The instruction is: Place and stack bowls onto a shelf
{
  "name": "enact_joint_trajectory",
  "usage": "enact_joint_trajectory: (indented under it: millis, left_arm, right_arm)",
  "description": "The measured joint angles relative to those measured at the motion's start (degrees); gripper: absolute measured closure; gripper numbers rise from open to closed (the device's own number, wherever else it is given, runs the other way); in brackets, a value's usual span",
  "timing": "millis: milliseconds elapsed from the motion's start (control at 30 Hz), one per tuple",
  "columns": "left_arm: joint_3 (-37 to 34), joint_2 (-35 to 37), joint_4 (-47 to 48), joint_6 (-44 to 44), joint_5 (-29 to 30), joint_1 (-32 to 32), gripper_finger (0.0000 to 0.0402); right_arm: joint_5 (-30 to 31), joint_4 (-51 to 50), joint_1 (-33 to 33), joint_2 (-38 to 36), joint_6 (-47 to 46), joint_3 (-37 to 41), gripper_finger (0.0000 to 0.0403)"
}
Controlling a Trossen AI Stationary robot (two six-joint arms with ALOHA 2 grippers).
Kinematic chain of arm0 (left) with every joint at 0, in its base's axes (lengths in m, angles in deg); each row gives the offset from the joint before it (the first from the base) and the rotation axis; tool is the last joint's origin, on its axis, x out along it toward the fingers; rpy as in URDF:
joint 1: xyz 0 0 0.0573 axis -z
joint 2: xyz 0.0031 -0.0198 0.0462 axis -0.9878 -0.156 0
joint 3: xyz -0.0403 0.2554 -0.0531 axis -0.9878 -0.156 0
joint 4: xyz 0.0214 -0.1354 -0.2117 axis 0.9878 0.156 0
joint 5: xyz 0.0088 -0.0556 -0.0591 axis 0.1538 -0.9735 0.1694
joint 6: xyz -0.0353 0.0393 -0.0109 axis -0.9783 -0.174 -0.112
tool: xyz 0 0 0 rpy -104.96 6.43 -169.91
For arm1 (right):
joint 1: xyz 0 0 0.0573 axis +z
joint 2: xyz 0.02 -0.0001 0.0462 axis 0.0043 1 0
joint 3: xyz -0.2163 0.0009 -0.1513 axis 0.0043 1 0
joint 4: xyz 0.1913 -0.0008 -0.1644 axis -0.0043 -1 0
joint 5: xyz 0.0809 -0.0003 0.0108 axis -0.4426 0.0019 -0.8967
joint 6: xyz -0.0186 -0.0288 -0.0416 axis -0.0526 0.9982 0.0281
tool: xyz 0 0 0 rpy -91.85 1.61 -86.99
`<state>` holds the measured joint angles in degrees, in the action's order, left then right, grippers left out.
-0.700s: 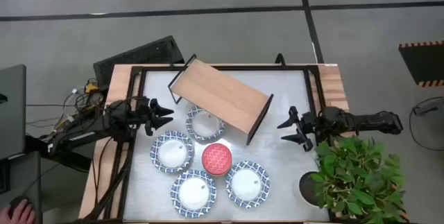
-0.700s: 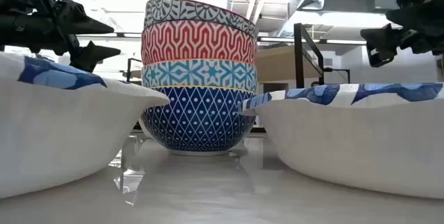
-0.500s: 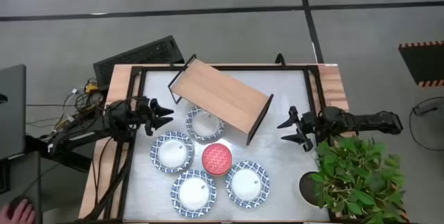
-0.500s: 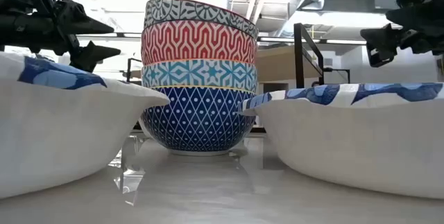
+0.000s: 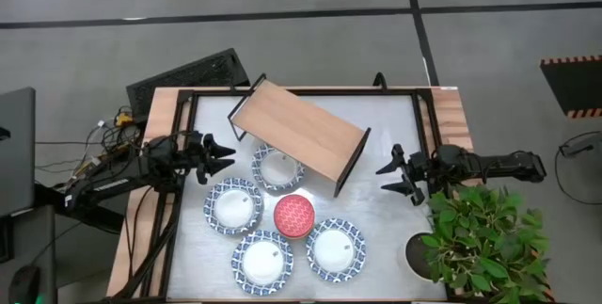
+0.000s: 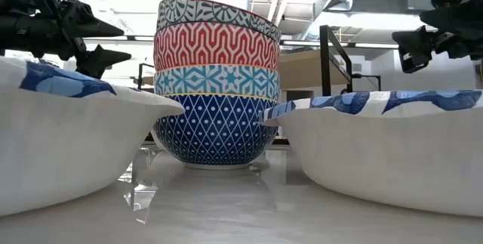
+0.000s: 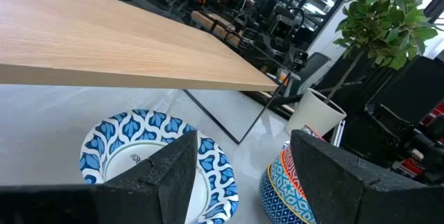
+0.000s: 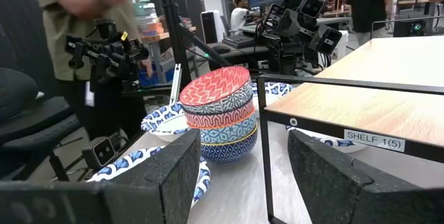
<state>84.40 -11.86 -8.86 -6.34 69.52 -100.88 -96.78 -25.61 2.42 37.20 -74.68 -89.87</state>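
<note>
- We found the shelf point(image 5: 299, 137) standing diagonally across the far half of the table point(image 5: 395, 210), its light-wood board resting on thin black legs.
- We saw five bowls or stacks grouped on the near side of the shelf. One wide white bowl with a blue rim point(image 5: 277, 168) sat partly under the shelf's near edge.
- A second blue-rimmed bowl point(image 5: 233, 205) lay nearer the left arm. Two more, point(image 5: 263, 259) and point(image 5: 335, 248), sat side by side closest to the table's near edge.
- Between these stood the red-topped stack point(image 5: 294, 215). In the low view it showed as four nested patterned bowls point(image 6: 216, 81): dark blue at the bottom, then light blue, red and grey on top.
- Our left gripper point(image 5: 218, 156) hovered over the table's left side, its tips pointing toward the bowl under the shelf. Its jaws stood well apart and held nothing.
- In the left wrist view, the blue-rimmed bowl point(image 7: 154, 156) lay just below the shelf board point(image 7: 118, 47), with the patterned stack point(image 7: 290, 186) to one side.
- Our right gripper point(image 5: 395, 174) hung over the table's right side, clear of the shelf's end. Its jaws were also spread wide and empty.
- A potted plant point(image 5: 484, 238) stood at the table's right near corner, beside the right arm.
- In the right wrist view, a person point(image 8: 90, 37) stood in the room beyond the table.
</note>
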Motion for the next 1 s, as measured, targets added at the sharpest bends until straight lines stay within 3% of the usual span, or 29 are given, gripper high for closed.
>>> enact_joint_trajectory:
  millis: [1000]
  left_arm:
    - [-0.02,0.00,-0.03,-0.02,1.79,0.00,0.0184]
  right_arm:
    - [0.00,0.00,0.00,0.01,0.00,0.01,0.0159]
